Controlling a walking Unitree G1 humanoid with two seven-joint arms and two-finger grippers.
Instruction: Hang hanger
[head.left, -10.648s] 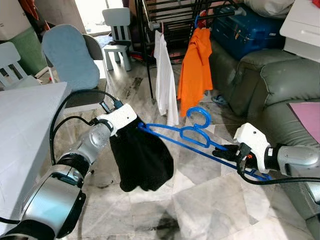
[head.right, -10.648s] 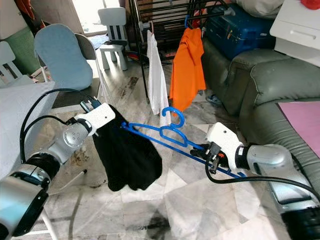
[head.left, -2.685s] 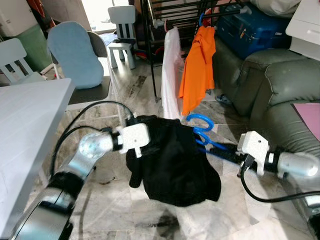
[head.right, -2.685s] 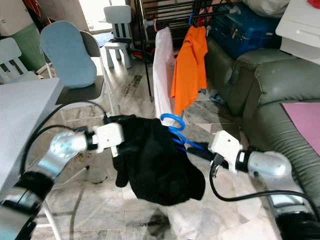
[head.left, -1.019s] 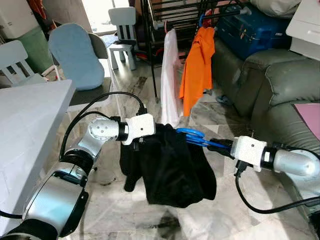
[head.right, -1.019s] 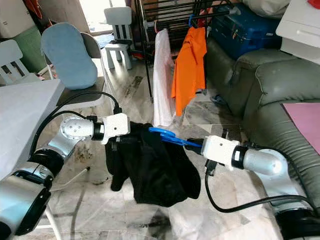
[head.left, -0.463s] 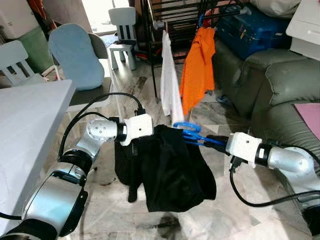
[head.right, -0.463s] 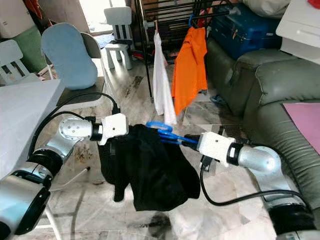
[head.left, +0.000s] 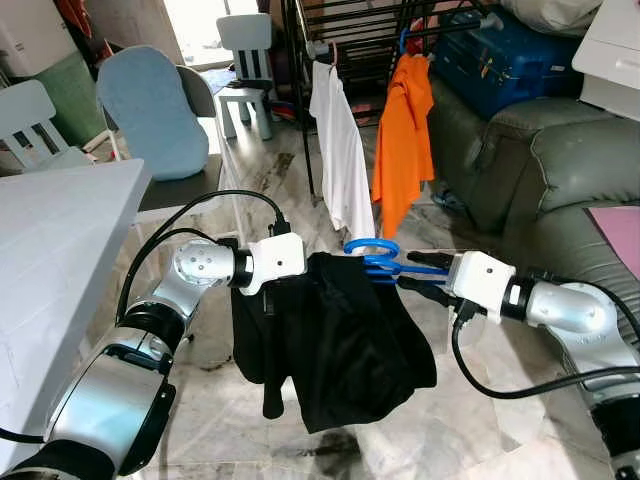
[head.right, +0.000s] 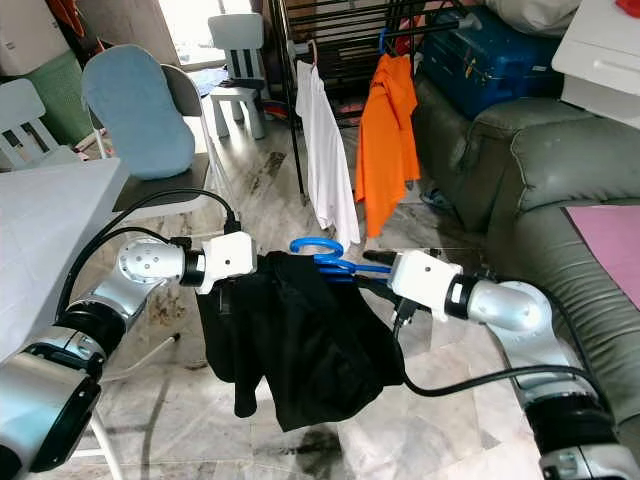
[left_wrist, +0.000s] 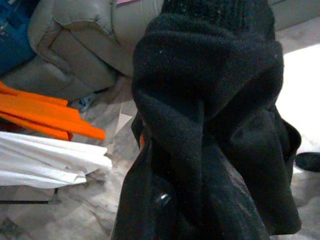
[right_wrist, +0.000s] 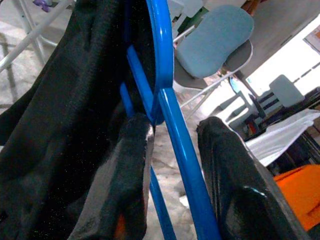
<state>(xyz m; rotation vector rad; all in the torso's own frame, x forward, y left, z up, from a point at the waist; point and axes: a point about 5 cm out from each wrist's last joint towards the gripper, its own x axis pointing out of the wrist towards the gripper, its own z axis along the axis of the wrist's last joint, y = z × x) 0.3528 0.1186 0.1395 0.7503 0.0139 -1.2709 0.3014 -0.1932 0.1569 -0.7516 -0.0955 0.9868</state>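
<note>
A blue plastic hanger (head.left: 372, 252) is held level in front of me, above the floor, with a black garment (head.left: 335, 345) draped over it and hanging down. My right gripper (right_wrist: 175, 125) is open around the hanger's blue bar, which runs between its two black fingers (right_wrist: 131, 175). My left gripper (head.left: 298, 270) is at the garment's left shoulder, shut on the cloth. Its fingers are buried in the black fabric (left_wrist: 210, 125). The dark clothes rack (head.left: 345, 25) stands behind the hanger.
A white shirt (head.left: 340, 150) and an orange shirt (head.left: 405, 125) hang on the rack. A green sofa (head.left: 540, 160) is to the right. A white table (head.left: 50, 250) and a blue-padded chair (head.left: 150, 115) are on the left. Marble floor (head.left: 470, 410) lies below.
The garment, once bunched at the hanger's left end, now covers only the hanger's left part. In the last second the right gripper shifted left and slightly up, and the white shirt swung.
</note>
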